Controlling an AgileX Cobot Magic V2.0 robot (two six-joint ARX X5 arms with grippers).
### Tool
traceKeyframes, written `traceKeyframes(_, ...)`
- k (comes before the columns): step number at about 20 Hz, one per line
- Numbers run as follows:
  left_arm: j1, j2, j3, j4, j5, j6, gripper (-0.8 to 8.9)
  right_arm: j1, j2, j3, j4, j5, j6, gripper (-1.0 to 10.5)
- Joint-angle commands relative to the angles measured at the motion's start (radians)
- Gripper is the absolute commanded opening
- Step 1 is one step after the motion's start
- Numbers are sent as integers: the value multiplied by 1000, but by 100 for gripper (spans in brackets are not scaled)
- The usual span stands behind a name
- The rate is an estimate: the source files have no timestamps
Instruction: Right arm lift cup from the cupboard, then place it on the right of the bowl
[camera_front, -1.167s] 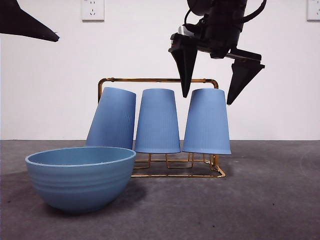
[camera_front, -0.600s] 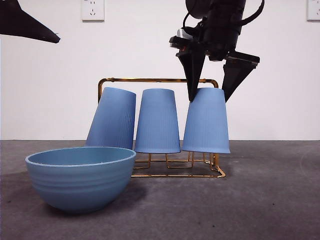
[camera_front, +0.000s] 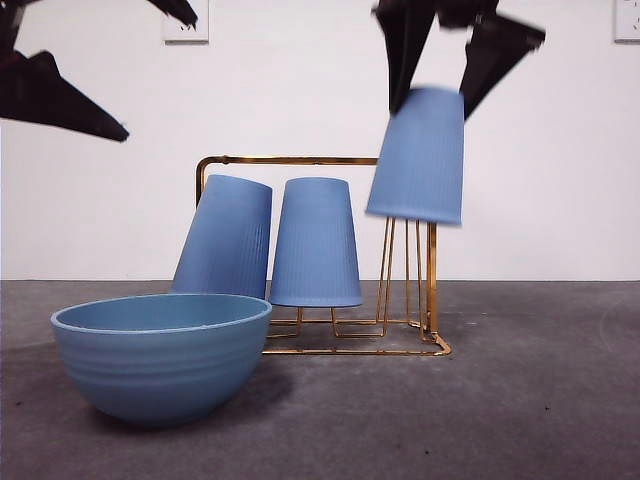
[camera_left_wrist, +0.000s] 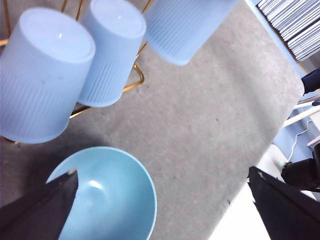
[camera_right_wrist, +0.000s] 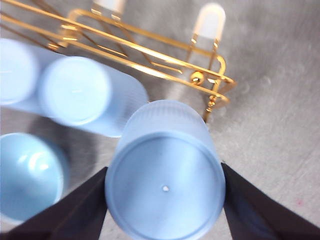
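Above table (camera_front: 540, 400), right pincer (camera_front: 445, 95) clamping cup (camera_front: 418, 160)

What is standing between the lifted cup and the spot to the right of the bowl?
The gold rack. The right gripper holds the cup above the rack, over its pegs, and the table right of the bowl is bare.
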Motion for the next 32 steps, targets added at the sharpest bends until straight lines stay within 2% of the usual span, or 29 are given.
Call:
traceKeyframes(1, -6, 41, 18, 9, 0, -13, 529, 18, -53, 25, 0, 2, -20, 198)
traceKeyframes(6, -25, 121, 18, -2, 11, -37, 529, 42, -211, -57, 6, 26, -39, 197)
traceKeyframes(11, -45, 199, 18, -12, 93, -70, 529, 59, -481, -408, 193, 18, -39, 188)
traceKeyframes(17, -57, 270, 17, -8, 266, -180, 528, 57, -804, -853, 489, -130, -13, 188)
traceKeyframes(19, -56, 283, 17, -8, 305, -201, 527, 56, -886, -988, 614, -195, 45, 188)
traceKeyframes(21, -56, 307, 17, -6, 323, -219, 527, 56, -953, -1130, 774, -267, 144, 188)
traceKeyframes(24, -56, 351, 17, 37, 452, -239, 518, 56, -1010, -1342, 1075, -355, 328, 188)
traceKeyframes(26, -56, 363, 17, 91, 470, -274, 491, 58, -1020, -1452, 1296, -401, 446, 188)
traceKeyframes(28, -56, 375, 17, 169, 498, -333, 491, 58, -1015, -1538, 1481, -407, 540, 188)
traceKeyframes(32, -56, 397, 17, 319, 500, -457, 491, 75, -982, -1646, 1691, -367, 662, 188)
